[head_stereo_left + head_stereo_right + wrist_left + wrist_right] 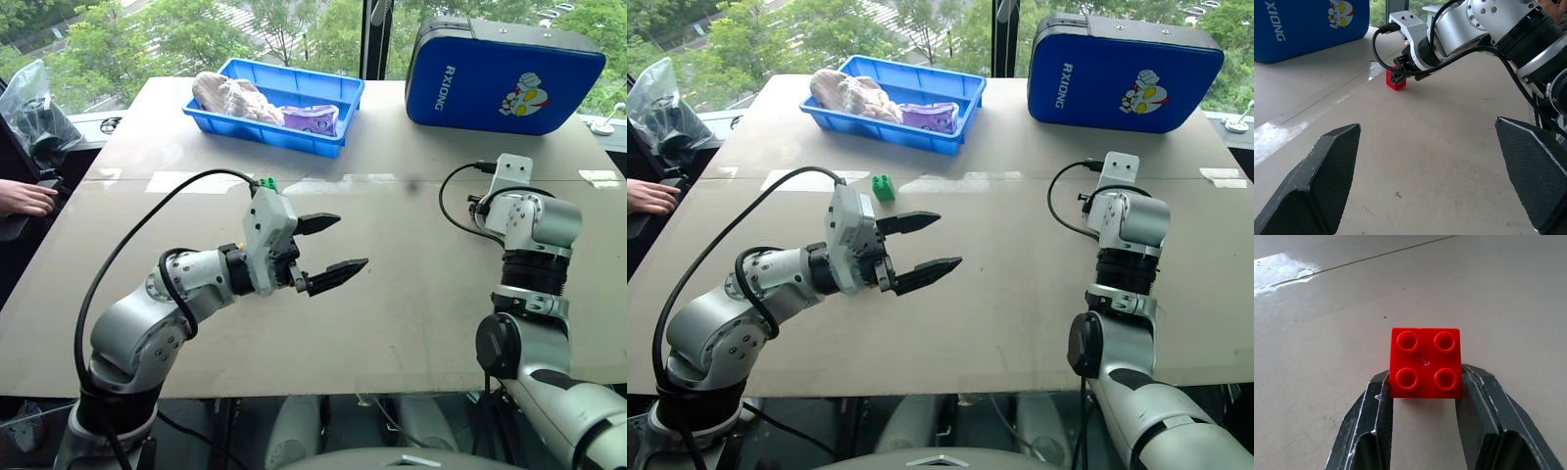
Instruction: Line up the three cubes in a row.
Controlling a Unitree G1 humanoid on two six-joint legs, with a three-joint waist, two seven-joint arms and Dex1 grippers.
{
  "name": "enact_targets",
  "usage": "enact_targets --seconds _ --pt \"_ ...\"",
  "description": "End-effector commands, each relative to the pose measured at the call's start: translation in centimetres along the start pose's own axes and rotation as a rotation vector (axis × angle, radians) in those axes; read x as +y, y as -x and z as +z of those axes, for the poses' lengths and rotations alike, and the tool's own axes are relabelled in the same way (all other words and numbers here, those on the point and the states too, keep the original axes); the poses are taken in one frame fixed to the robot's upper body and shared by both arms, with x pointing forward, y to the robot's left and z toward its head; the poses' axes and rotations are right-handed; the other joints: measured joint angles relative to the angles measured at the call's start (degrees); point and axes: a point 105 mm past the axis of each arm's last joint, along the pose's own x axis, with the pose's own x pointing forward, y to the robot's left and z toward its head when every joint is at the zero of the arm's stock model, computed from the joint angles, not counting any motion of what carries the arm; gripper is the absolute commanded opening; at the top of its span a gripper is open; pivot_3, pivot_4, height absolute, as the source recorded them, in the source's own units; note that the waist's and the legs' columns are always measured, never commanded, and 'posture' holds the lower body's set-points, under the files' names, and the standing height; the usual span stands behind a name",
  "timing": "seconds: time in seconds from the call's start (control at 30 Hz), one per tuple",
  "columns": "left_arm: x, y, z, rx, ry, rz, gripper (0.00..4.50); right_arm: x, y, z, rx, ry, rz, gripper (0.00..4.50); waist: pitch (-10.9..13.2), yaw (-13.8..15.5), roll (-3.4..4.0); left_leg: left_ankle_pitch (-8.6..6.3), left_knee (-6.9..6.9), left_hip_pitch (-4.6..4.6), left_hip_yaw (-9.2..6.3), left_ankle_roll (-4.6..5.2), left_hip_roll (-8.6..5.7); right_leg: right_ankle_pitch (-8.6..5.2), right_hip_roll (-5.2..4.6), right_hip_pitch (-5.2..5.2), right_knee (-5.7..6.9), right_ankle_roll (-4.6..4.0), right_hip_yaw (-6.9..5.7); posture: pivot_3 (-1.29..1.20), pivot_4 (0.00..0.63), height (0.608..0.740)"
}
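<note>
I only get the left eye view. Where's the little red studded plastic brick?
Observer: The small red studded plastic brick sits between the right gripper's black fingers, shut on its sides.
Operator: Is it in the air?
Observer: No, it rests on the grey table.
Operator: And the green one?
Observer: The small green studded plastic brick stands free on the table, apart from the left gripper.
</note>
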Motion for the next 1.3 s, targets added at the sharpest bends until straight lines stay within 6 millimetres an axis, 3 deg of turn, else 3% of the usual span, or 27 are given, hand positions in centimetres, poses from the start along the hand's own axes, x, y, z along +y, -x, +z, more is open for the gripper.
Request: enact_targets --seconds 0.03,0.1,0.2,0.3,0.4,0.57,0.73,1.3 --pt "-0.1 0.7 0.2 -0.018 -0.023 0.013 4.5 -0.4 0.7 1.3 -0.099 0.081 0.057 1.29 0.0 0.1 0.0 0.0 -0.02 -0.01 -0.01 0.0 0.0 0.0 0.0 0.0 -0.01 0.0 0.0 0.0 0.15 0.74" --pt "-0.4 1.2 -0.3 -0.005 -0.006 0.009 4.5 0.6 1.3 1.2 -0.141 0.139 0.211 1.29 0.0 0.0 0.01 0.0 -0.04 -0.02 -0.01 0.0 0.0 0.0 -0.01 -0.01 -0.03 0.0 -0.01 0.0 0.15 0.74" --pt "-0.4 2.4 -1.2 0.011 -0.019 0.037 4.5 4.3 5.1 1.5 -0.325 0.248 0.695 1.29 0.0 0.0 0.04 0.0 -0.07 -0.01 -0.01 0.01 0.01 -0.01 0.0 -0.02 -0.05 0.01 0.0 0.0 0.15 0.74" --pt "-0.8 3.6 -2.4 0.054 -0.004 0.042 4.5 5.2 8.2 0.1 -0.347 0.572 0.989 1.29 0.2 -0.2 0.32 -0.01 -0.11 0.01 0.03 0.01 0.06 -0.03 0.03 -0.04 -0.09 0.04 0.02 0.0 0.15 0.74" --pt "-1.3 4.2 -2.6 0.06 0.022 0.024 4.5 5.3 9.2 -1.2 -0.304 0.799 1.139 1.29 0.2 0.0 0.32 -0.01 -0.06 0.04 0.01 0.01 0.08 -0.18 0.01 -0.03 -0.09 0.12 -0.02 0.0 0.15 0.74" --pt "-2.0 4.6 -3.1 0.084 0.013 -0.003 4.5 4.8 8.7 -3.2 -0.227 1.091 1.29 1.29 0.2 0.2 0.28 -0.01 0.02 0.07 0.03 0.01 0.11 -0.29 0.02 0.02 -0.08 0.0 -0.02 0.0 0.15 0.74" --pt "-2.3 4.8 -3.3 0.098 0.002 -0.004 4.5 4.4 7.6 -3.7 -0.18 1.163 1.326 1.29 0.2 0.3 0.26 -0.01 0.02 0.0 0.05 0.0 0.09 -0.15 -0.01 -0.03 -0.09 -0.22 0.01 0.0 0.15 0.74" --pt "-2.6 4.8 -3.2 0.113 -0.004 -0.008 4.5 4.2 6.4 -4.2 -0.161 1.25 1.367 1.29 0.2 0.4 0.26 -0.01 0.02 0.02 0.05 0.0 0.09 -0.13 -0.03 -0.02 -0.06 -0.22 0.01 0.0 0.15 0.74"
